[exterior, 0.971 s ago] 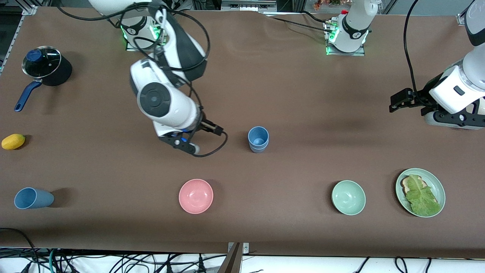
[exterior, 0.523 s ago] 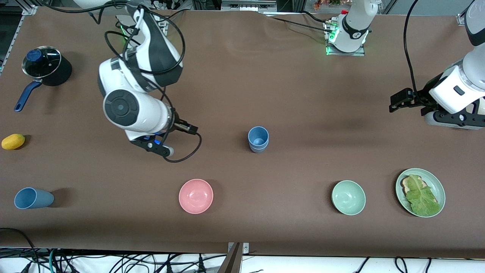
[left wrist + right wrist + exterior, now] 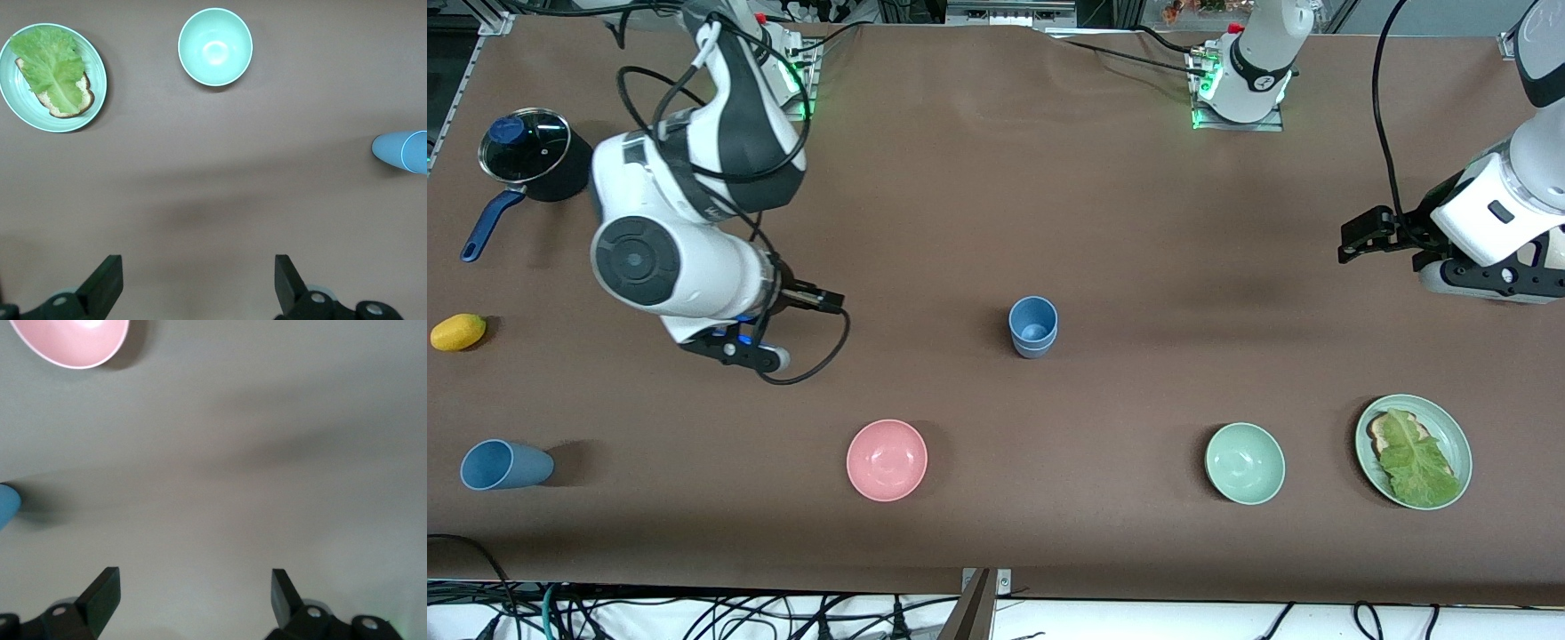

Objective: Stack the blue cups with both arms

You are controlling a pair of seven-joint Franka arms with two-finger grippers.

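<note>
Front view: a greyer-blue tapered plastic cup [image 3: 505, 465] is seen lying on its side at the near edge, toward the right arm's end. A light blue upright plastic cup [image 3: 1033, 326] is noted mid-table, farther back. The right gripper [image 3: 193, 595], empty with jaws spread, is held over bare table [image 3: 996, 204]. The left gripper [image 3: 197, 283], likewise spread and empty, waits over the left arm's end.

Two blue cups [image 3: 1033, 326] are seen nested upright at the middle of the table [image 3: 1103, 222]. A third blue cup [image 3: 505, 465] lies tipped near the corner at the right arm's end, nearest the front camera.
</note>
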